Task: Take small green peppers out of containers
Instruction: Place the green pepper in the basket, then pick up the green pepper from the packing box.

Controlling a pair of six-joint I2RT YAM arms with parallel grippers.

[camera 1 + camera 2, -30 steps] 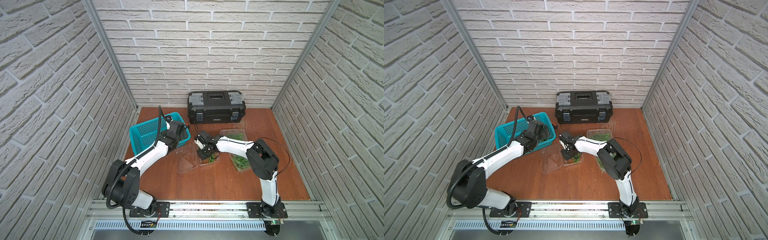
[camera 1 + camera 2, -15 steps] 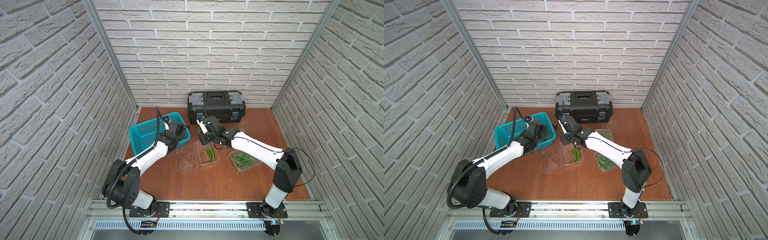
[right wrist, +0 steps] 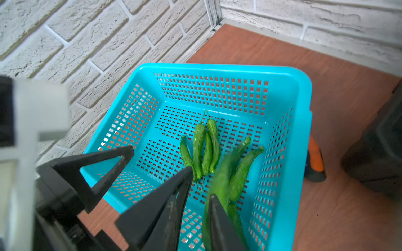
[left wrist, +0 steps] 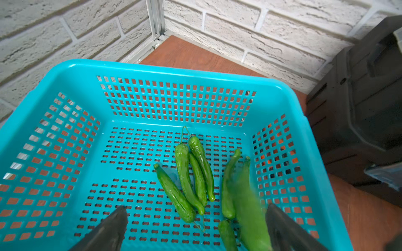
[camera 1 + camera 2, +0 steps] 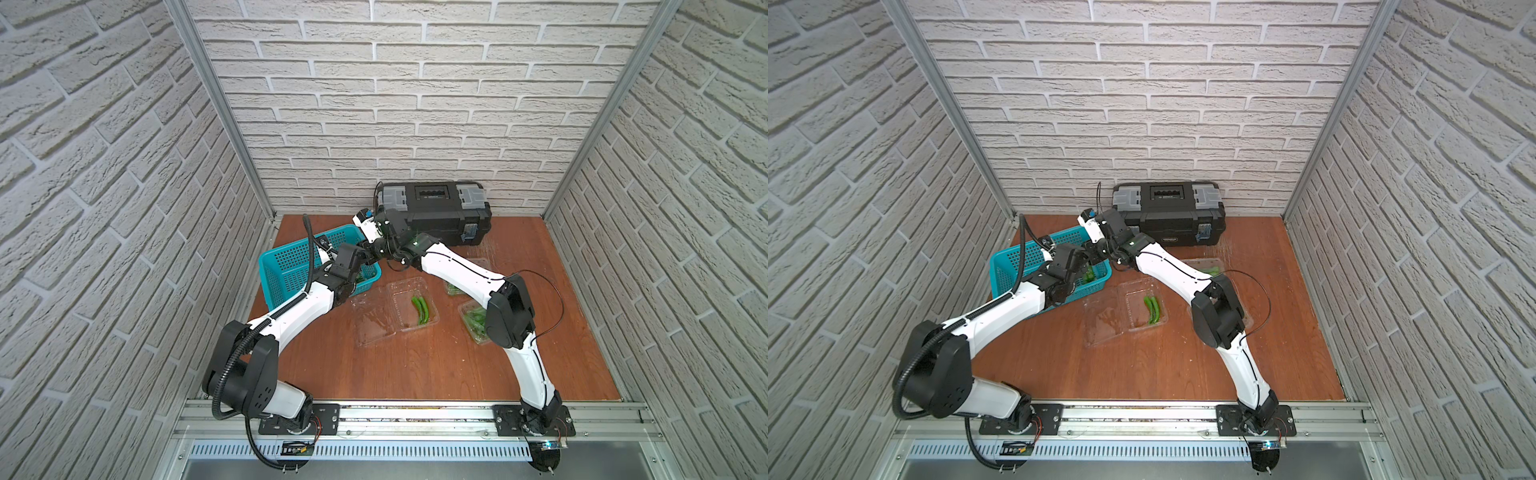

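— Above the teal basket (image 4: 174, 69): right gripper (image 3: 201, 184) narrowly parted, blurred pepper (image 3: 221, 184) dropping clear of it; left gripper (image 4: 195, 208) spread wide, empty. Risk?
— Crowding. Both wrists close over one rim; possible snag or knock, spilling the small green peppers (image 4: 185, 173) inside.
— Containers?
— Middle container (image 5: 392, 299) open, two peppers (image 5: 419, 309) remaining. Near container (image 5: 463, 307) and far container (image 5: 1200, 261): green inside, partly hidden.
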